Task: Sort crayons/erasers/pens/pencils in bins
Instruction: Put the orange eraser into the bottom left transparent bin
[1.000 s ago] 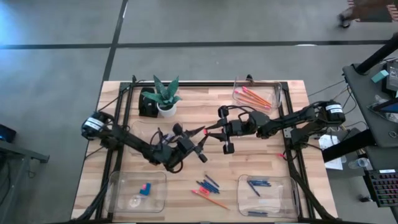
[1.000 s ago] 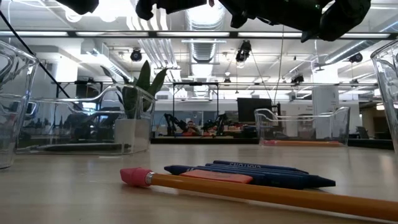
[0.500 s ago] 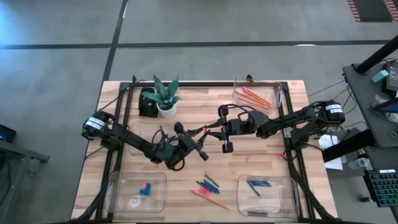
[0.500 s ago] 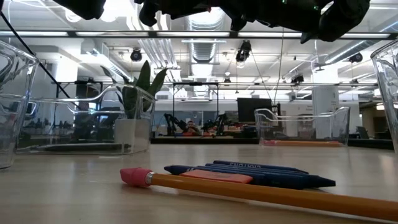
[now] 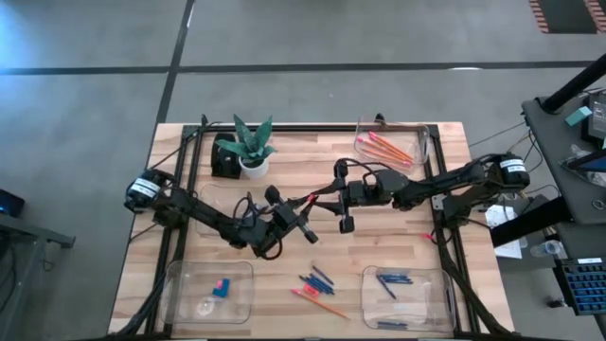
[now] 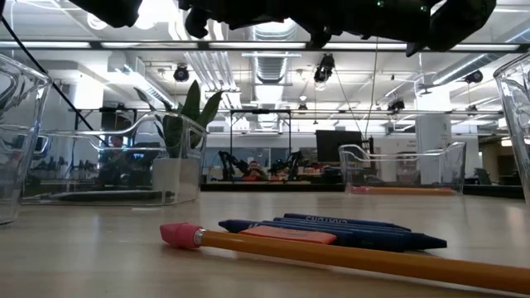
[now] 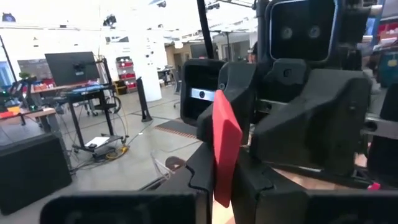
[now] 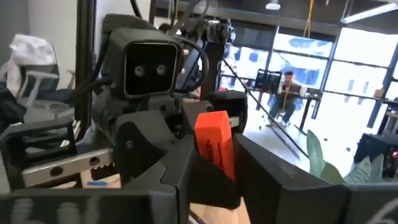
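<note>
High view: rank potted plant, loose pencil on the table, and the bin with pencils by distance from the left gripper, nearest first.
From the left gripper, mid-table:
1. Potted plant, toward the top-left corner.
2. Loose pencil, toward the picture's bottom edge, between the two bottom bins.
3. Bin with pencils, top right, past the right gripper.
1 and 2 are fairly close.

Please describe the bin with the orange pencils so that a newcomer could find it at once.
Seen from above, find the wooden table's upper right corner. The bin there is a shallow clear tray. It alone holds long orange and red pencils; the lower bins hold short blue sticks and small erasers.
</note>
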